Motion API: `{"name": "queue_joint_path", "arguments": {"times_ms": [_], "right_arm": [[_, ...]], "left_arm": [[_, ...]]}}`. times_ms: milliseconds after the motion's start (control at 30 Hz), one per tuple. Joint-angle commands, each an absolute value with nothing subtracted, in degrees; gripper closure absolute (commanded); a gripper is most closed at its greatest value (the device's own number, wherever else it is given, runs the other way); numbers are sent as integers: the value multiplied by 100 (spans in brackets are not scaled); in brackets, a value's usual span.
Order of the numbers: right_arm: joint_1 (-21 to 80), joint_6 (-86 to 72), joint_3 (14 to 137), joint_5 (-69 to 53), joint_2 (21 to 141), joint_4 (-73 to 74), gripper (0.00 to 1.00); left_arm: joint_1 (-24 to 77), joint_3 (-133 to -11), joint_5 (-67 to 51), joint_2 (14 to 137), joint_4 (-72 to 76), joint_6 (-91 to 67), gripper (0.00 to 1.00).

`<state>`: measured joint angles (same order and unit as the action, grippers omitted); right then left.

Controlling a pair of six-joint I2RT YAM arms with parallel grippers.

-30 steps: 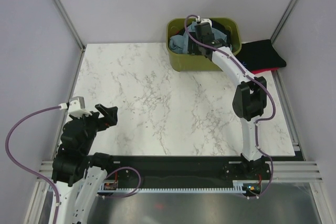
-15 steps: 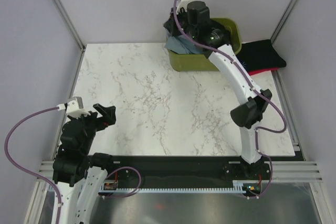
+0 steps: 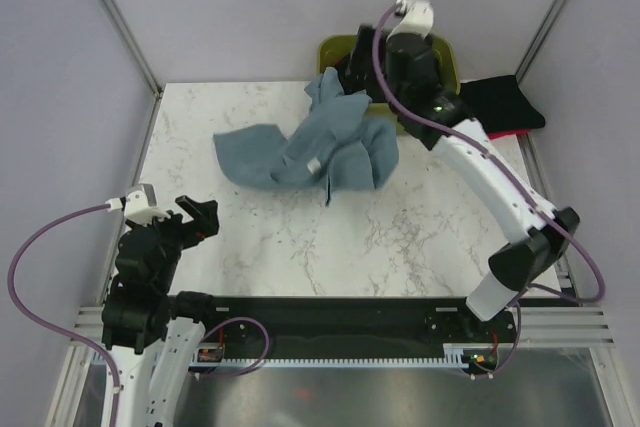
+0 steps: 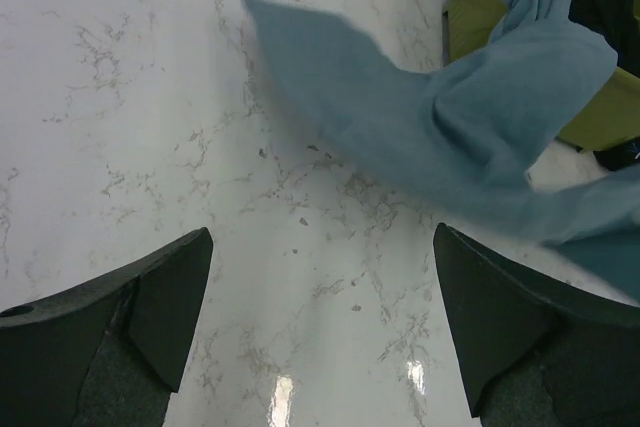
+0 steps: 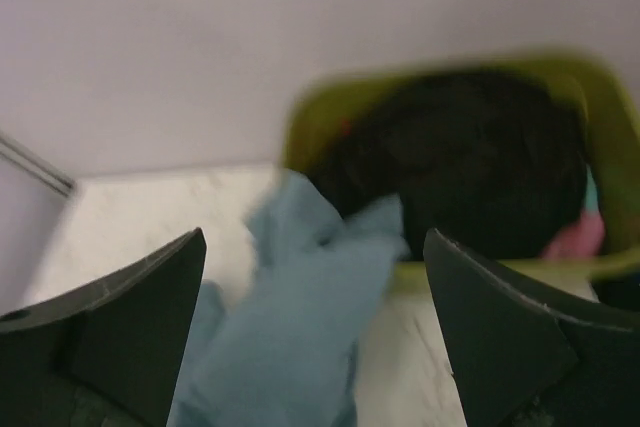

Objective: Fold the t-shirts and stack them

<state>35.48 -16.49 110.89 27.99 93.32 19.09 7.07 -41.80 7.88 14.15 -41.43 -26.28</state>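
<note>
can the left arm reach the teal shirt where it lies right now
Probably yes. The teal shirt is spread across the marble table, and its nearest corner lies ahead of the open left gripper with only bare tabletop between them. Its far end looks harder to reach.

White marble table (image 3: 400,237) (grey-veined) between plain pale-grey walls (image 3: 220,7).
</note>
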Motion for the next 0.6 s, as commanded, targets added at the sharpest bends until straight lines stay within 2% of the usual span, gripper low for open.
{"name": "queue_joint_path", "arguments": {"times_ms": [0,100,267,400,467,567], "right_arm": [[2884,-3163,8486,3184,9332,3265,2],[2690,-3200,6713,2893,7838,2164,2],[2794,-2944,5838,1628,6655,2135,2],[3304,-3155,5222,1354,6425,2311,3],[3655,-3287,4906,1248,6442,2146,3],[4322,-3270,4973,1011,7098,1689,3]], "left_arm": [[659,-4219,976,1485,-3981,-2522,1],[659,-4219,941,1538,-3973,-2514,1],[659,-4201,757,1713,-3894,-2496,1],[659,-4341,230,2406,-3832,-2435,1],[659,-4473,36,3153,-3858,-2408,2],[659,-4649,44,3760,-3964,-2355,4]]}}
